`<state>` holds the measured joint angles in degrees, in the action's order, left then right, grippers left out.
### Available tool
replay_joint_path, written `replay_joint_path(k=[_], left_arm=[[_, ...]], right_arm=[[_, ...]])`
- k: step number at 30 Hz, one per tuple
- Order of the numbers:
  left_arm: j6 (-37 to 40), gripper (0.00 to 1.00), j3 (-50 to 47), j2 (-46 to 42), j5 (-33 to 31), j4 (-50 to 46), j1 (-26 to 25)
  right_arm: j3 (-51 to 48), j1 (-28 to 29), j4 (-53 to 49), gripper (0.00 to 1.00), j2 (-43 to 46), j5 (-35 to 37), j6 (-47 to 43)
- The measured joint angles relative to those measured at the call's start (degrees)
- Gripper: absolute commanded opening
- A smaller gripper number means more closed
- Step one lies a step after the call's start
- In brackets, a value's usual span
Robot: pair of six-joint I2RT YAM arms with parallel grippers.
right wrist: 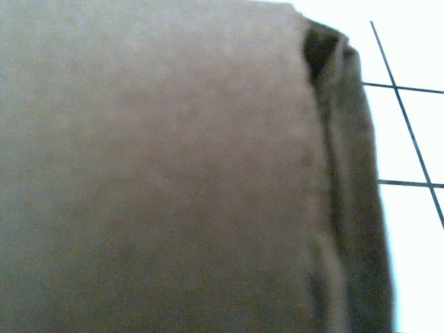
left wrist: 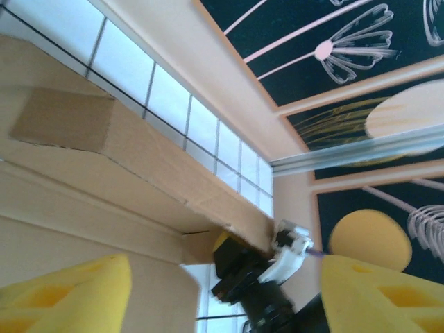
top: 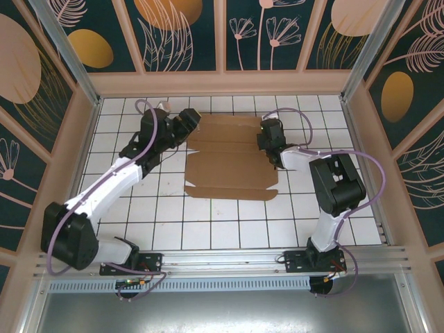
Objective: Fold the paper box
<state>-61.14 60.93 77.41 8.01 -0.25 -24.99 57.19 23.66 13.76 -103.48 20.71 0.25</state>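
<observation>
The paper box (top: pixel 229 163) is a brown cardboard sheet lying on the white tiled table, with its rear panel raised as a low wall (left wrist: pixel 159 163). My left gripper (top: pixel 191 125) is at the sheet's rear left corner. Its yellow fingers (left wrist: pixel 69 291) stand wide apart and open, with nothing between them. My right gripper (top: pixel 263 141) is at the sheet's rear right edge, shut on the cardboard there. From the left wrist it shows as a black body (left wrist: pixel 239 270) under the far end of the raised wall. Cardboard (right wrist: pixel 159 173) lies right against the right wrist camera and hides the fingers.
Wooden frame walls with dark floral panels (top: pixel 180 35) enclose the table on the back and both sides. A metal rail (top: pixel 229 260) runs along the near edge by the arm bases. Bare tiles (top: pixel 229 225) lie in front of the sheet.
</observation>
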Motion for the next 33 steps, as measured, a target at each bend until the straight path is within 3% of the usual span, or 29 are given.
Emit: replay_joint_path(k=[5,12,19,33], left_arm=[[9.9,0.81,6.1,-0.5,-1.4,-10.6,2.8],[17.7,0.71,14.8,9.0,5.4,-15.0,6.1],[19.1,0.65,14.0,16.1,11.1,-16.3,6.1],[19.1,0.63,11.6,15.7,7.4,-17.8,6.1]], right_arm=[[-3.1,0.0,1.1,0.0,2.4,-1.7,-0.6],[-5.6,0.6,2.8,0.0,4.2,-5.1,-3.0],[-5.9,1.9,3.5,0.0,4.2,-6.3,-4.2],[-6.0,2.0,3.7,0.0,4.2,-6.5,-4.4]])
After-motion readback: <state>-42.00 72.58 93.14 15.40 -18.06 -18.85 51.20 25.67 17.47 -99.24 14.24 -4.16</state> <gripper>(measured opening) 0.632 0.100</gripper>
